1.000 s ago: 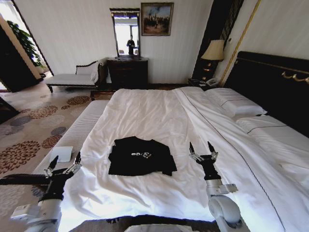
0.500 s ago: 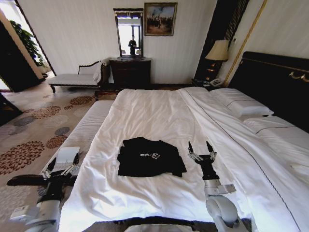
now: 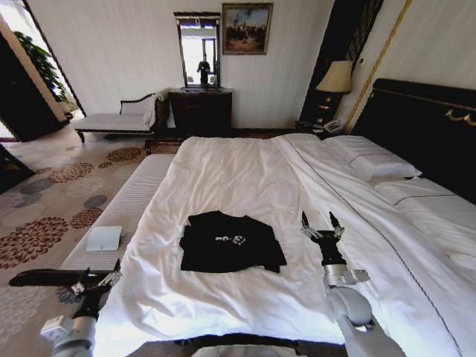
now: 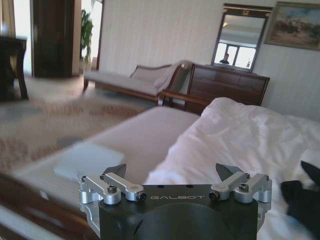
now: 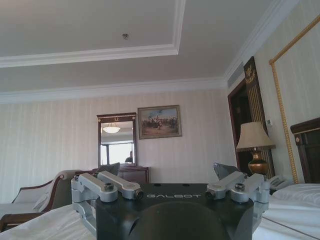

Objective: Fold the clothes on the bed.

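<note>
The clothes, a black T-shirt (image 3: pixel 232 242) with white chest lettering, lie partly folded on the near half of the bed (image 3: pixel 238 167), on its white duvet. My right gripper (image 3: pixel 318 222) is raised over the duvet just right of the shirt. It is open, apart from the fabric, with nothing between its fingers (image 5: pixel 167 172). My left gripper (image 3: pixel 100 274) is low at the bed's near left corner, beside the bench, and is also open and empty (image 4: pixel 175 172). In the left wrist view a black edge of the T-shirt (image 4: pixel 300 200) shows beyond one finger.
A long cushioned bench (image 3: pixel 126 204) runs along the bed's left side with a flat white pad (image 3: pixel 104 238) on it. Pillows (image 3: pixel 375 163) and a dark headboard (image 3: pixel 424 126) are at the right. A dresser (image 3: pixel 199 111), chaise (image 3: pixel 119 119) and lamp (image 3: pixel 335 78) stand against the far wall.
The left gripper has sunk lower and back toward the bed's near left corner. The right gripper has shifted a little to the right. The shirt lies as before.
</note>
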{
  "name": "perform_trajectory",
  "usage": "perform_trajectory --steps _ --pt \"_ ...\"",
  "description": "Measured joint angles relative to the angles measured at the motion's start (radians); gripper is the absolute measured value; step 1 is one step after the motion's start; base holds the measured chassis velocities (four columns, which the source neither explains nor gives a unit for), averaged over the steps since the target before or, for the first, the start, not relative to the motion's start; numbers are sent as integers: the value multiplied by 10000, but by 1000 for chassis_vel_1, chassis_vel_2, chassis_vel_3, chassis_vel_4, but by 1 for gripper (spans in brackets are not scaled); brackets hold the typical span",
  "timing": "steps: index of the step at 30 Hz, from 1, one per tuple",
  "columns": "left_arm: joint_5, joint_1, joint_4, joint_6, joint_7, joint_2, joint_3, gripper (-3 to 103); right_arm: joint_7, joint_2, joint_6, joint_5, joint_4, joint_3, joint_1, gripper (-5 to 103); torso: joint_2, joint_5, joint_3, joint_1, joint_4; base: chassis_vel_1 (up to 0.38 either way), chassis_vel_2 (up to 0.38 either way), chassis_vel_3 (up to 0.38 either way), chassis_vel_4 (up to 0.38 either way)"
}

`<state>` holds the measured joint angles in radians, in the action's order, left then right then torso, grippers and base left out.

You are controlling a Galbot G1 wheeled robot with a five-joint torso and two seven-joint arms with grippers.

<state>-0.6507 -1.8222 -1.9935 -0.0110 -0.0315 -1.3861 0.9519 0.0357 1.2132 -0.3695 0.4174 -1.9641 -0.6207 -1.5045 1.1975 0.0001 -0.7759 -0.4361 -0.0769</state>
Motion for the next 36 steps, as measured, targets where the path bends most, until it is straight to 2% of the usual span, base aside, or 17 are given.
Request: perform_trajectory --steps 1,2,3,5,6,8,10,14,17,20,23,25,26,27,31,32,36 --pt "0 0 0 0 0 0 0 100 0 0 0 0 0 0 0 100 0 0 0 0 0 0 0 0 0" --pt "-1001 64 -153 571 92 -41 -128 100 -5 58 1 -70 18 73 0 100 0 -2 1 0 1 0 0 0 0" --pt "-1420 107 -252 824 144 -55 -175 100 -10 80 1 -102 34 109 3 100 0 -2 1 0 1 0 0 0 0" --pt "-3564 406 -833 2063 714 -66 -432 100 -26 117 2 -178 122 216 72 100 0 1 1 1 -1 0 0 0 0" --pt "-3564 406 -833 2063 714 -66 -432 100 -26 117 2 -178 122 216 72 100 0 1 1 1 -1 0 0 0 0" --pt "-4442 651 -1178 2879 1277 -3 -685 100 -33 126 -4 -203 239 259 153 100 0 2 1 1 -3 0 0 0 0" --pt "-4177 926 -1297 3364 1590 106 -1208 100 -42 147 -32 -211 441 311 248 100 -1 1 0 -1 -2 0 0 0 0" --pt "-3657 1359 -1232 3501 1604 172 -1843 100 -53 220 -63 -231 665 385 325 100 0 0 0 0 -2 0 0 0 0" --pt "-2959 1948 -807 2978 1051 239 -2451 100 -60 315 -90 -293 870 473 372 100 0 0 0 1 -2 0 0 0 0" --pt "-1851 2742 26 1821 410 407 -3092 100 -62 386 -99 -397 1051 565 404 100 0 -2 0 0 -2 0 0 0 0" --pt "-1877 3482 661 1730 720 563 -3547 100 -62 430 -95 -496 1185 653 430 100 0 -1 0 -1 -2 0 0 0 0" --pt "-2100 4201 1252 1965 1174 629 -3872 100 -60 443 -58 -573 1294 718 469 100 -1 -1 -1 -1 0 0 0 0 0" --pt "-2247 4798 1628 2315 1735 651 -4086 100 -54 440 -37 -629 1366 744 491 100 -1 -2 0 0 1 0 0 0 0" --pt "-2247 4798 1628 2315 1735 651 -4086 100 -54 440 -37 -629 1366 744 491 100 -1 -2 0 0 1 0 0 0 0" --pt "-3068 6772 2518 3978 3823 932 -4755 100 -34 354 -35 -796 1638 738 512 100 -1 0 -1 -1 -3 0 0 0 0" --pt "-3068 6772 2518 3978 3823 932 -4755 100 -34 354 -35 -796 1638 738 512 100 -1 0 -1 -1 -3 0 0 0 0" --pt "-4066 8174 3276 5357 4784 1390 -5267 100 -25 359 -90 -833 1693 572 431 100 -1 1 0 -1 -3 0 0 0 0"
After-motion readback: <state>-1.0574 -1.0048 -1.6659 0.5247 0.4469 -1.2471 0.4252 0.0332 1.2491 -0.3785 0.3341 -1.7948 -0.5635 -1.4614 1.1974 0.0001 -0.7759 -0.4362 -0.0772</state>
